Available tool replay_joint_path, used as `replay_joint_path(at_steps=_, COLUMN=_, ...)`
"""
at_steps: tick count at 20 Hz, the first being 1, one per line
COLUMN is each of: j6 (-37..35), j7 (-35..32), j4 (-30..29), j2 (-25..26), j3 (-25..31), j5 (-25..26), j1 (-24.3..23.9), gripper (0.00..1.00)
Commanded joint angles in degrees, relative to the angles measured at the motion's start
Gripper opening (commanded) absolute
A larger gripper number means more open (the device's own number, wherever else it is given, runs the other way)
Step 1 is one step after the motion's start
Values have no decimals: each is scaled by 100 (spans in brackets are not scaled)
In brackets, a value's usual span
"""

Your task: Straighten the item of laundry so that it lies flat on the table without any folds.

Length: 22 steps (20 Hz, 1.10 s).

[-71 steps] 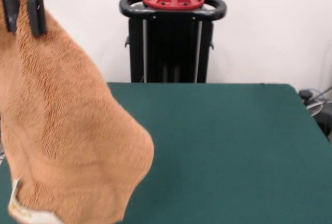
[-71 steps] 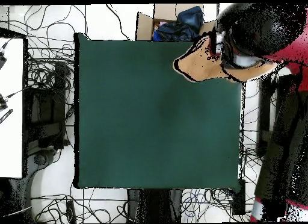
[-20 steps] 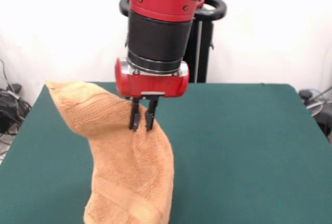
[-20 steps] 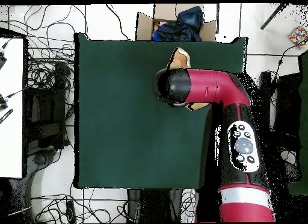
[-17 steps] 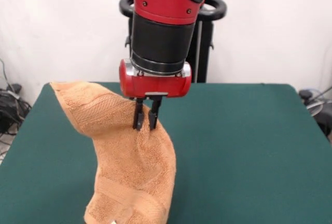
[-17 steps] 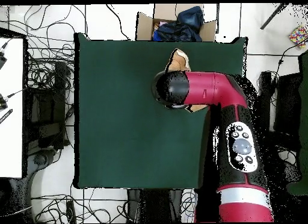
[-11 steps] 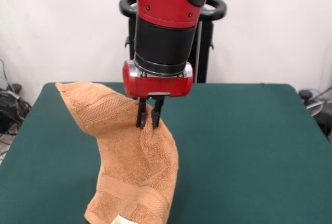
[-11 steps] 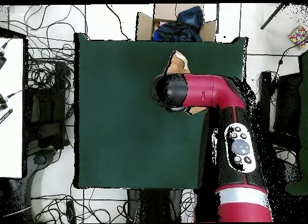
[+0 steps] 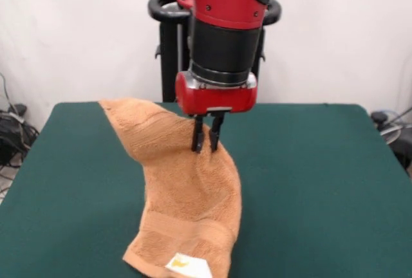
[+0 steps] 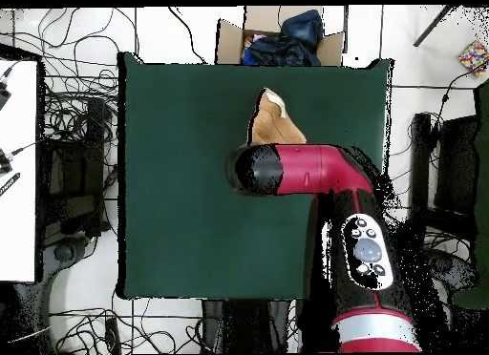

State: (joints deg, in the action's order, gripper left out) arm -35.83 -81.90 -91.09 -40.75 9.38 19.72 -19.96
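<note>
Towel (image 9: 187,188) hangs from the gripper (image 9: 206,138) and drapes down toward the near edge of the table (image 9: 322,188). Gripper fingers are drawn close together, pinching a raised ridge of the cloth at roughly mid-length. From the pinch, one part of the towel runs up and left to a far corner held off the table top; the other part falls down and forward, its lower end crumpled on the green surface at the near edge. A woven band crosses the lower part, and a small white label (image 9: 188,266) lies face-up at the bottom end.

Arm (image 9: 225,27) comes down near-vertical in the front view, red wrist housing directly above the fingers, fingers pointing straight down.

Overhead view: the arm (image 10: 325,170) reaches in from the right side of the table (image 10: 172,179), its black end cap covering the gripper. Only a wedge of towel (image 10: 272,122) shows beyond it, toward the far half of the table; the rest is probably under the arm.
</note>
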Motion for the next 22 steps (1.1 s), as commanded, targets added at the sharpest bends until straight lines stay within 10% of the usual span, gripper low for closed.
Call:
replay_joint_path(at_steps=1, j6=294, j7=-1198, j4=-1020, j2=-147, j3=-203, j5=41, j1=293, gripper=0)
replay_joint_path(at_steps=22, j6=620, j7=-1225, j4=-1296, j2=-134, j3=-584, j5=-51, j1=644, gripper=0)
